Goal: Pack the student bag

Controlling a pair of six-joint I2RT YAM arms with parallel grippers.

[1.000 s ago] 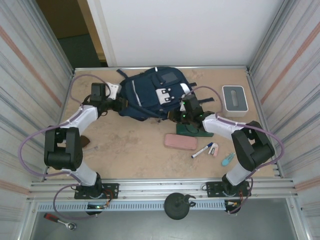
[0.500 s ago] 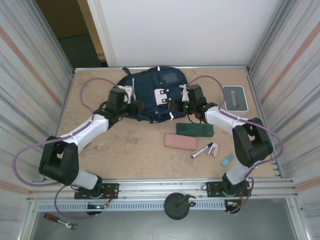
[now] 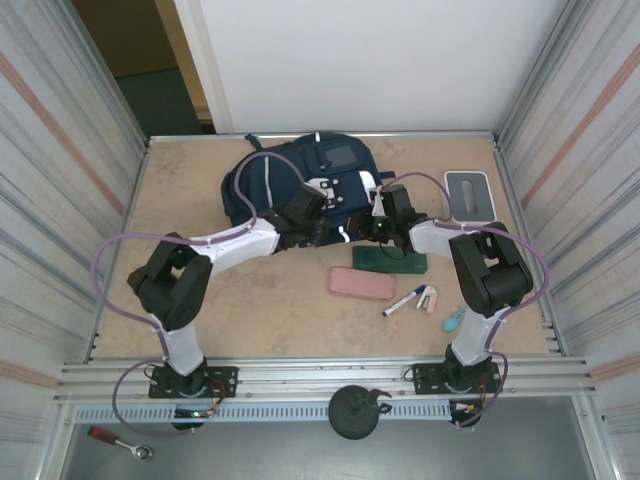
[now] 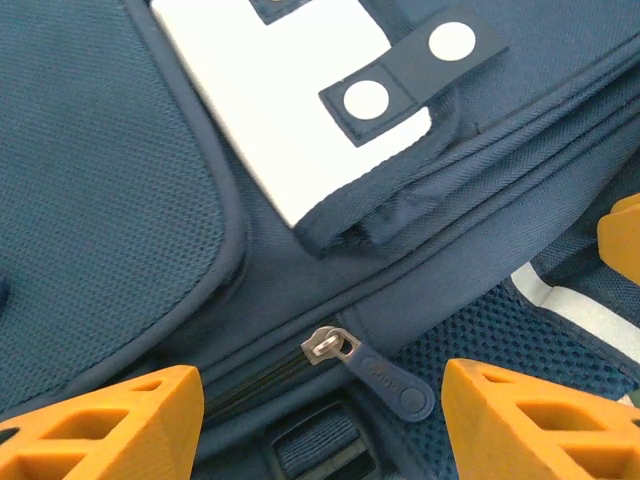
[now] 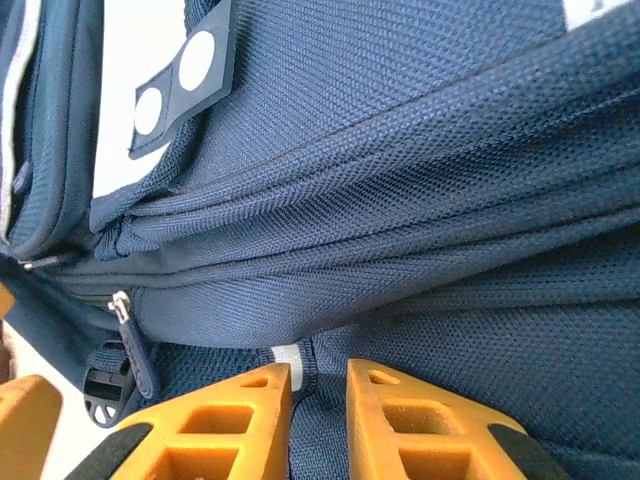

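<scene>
The student bag (image 3: 300,175) is lying at the far middle of the table (image 3: 200,290); the left gripper (image 4: 320,400) is gaping astride its zip pull (image 4: 386,379), whose embossing is too small to read; the right gripper (image 5: 318,385) is pinching a fabric fold.

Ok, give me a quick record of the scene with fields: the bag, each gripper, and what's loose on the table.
bag: student bag, lying at the far middle of the table
left gripper: open, fingers on either side of a zipper pull on the bag
right gripper: nearly closed on a fold of bag fabric
loose items: green case, pink case, marker, white-grey box, all outside the bag
</scene>
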